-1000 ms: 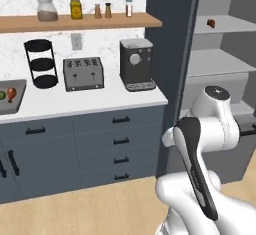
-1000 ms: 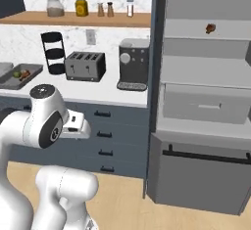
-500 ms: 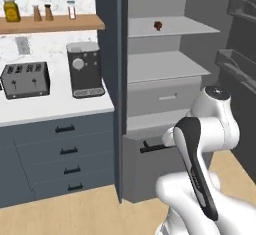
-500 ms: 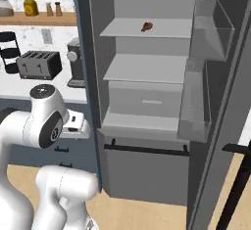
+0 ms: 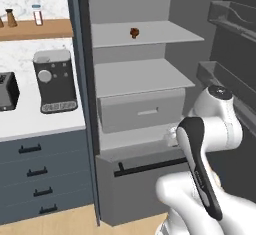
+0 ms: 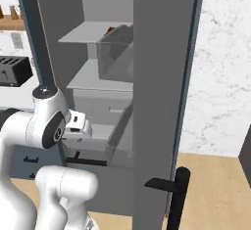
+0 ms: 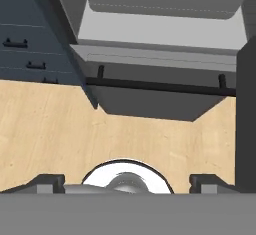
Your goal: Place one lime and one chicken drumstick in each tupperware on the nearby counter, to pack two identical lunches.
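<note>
A small orange-brown chicken drumstick [image 5: 134, 32] lies on the top shelf of the open fridge [image 5: 145, 79]. My gripper [image 7: 128, 183] hangs low in front of the fridge, pointing down at the wooden floor. Its fingertips [image 7: 50, 181] stand wide apart and open, with nothing between them. The white counter [image 5: 40, 124] over dark blue-grey drawers runs along the left. The lime and the tupperware are out of view.
A black coffee machine [image 5: 55, 81] and a toaster [image 5: 6, 91] stand on the counter, under a wooden shelf [image 5: 35, 29]. The fridge door [image 6: 162, 102] stands open on the right with bins [image 5: 235, 14]. The bottom drawer's black handle [image 7: 160, 86] lies ahead.
The whole picture has swung right, from the counter to the open fridge, so the base has moved. The arm holds the same pose and the gripper stays open.
</note>
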### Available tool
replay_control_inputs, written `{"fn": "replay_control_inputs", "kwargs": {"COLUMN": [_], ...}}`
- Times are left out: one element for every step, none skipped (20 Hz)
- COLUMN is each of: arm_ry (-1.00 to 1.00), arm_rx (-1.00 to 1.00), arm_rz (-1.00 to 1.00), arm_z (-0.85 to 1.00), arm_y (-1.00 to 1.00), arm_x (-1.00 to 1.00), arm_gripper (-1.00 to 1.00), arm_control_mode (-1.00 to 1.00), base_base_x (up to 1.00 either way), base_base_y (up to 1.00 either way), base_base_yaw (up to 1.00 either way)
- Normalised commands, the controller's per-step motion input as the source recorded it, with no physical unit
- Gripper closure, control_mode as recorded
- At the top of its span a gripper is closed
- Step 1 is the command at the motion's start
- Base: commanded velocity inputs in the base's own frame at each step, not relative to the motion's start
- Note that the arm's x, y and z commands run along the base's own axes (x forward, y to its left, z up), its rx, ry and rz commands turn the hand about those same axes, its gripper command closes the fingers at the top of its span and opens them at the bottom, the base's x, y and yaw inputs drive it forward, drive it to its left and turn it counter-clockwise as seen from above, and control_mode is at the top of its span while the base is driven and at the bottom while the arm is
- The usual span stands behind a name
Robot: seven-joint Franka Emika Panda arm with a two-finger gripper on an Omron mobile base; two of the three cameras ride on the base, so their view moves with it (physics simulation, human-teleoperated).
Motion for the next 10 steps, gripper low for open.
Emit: {"fn": "replay_control_inputs", "kwargs": {"arm_ry": [0.0,0.0,0.0,0.0,0.0,0.0,0.0,0.0,0.0,0.0], "arm_rx": [0.0,0.0,0.0,0.0,0.0,0.0,0.0,0.0,0.0,0.0], "arm_rz": [0.0,0.0,0.0,0.0,0.0,0.0,0.0,0.0,0.0,0.0], "arm_z": [0.0,0.0,0.0,0.0,0.0,0.0,0.0,0.0,0.0,0.0], "arm_y": [0.0,0.0,0.0,0.0,0.0,0.0,0.0,0.0,0.0,0.0], "arm_x": [0.0,0.0,0.0,0.0,0.0,0.0,0.0,0.0,0.0,0.0], "arm_gripper": [-1.0,-1.0,-1.0,-1.0,-1.0,-1.0,-1.0,-1.0,-1.0,-1.0], "arm_control_mode": [1.0,1.0,1.0,1.0,1.0,1.0,1.0,1.0,1.0,1.0], "base_base_x": [0.73,0.81,0.85,0.86,0.88,0.84,0.77,0.64,0.59,0.46], "base_base_y": [0.0,0.0,0.01,0.01,0.0,0.0,-0.08,-0.21,-0.18,-0.11], "base_base_yaw": [0.0,0.0,0.0,0.0,0.0,0.0,0.0,0.0,0.0,0.0]}}
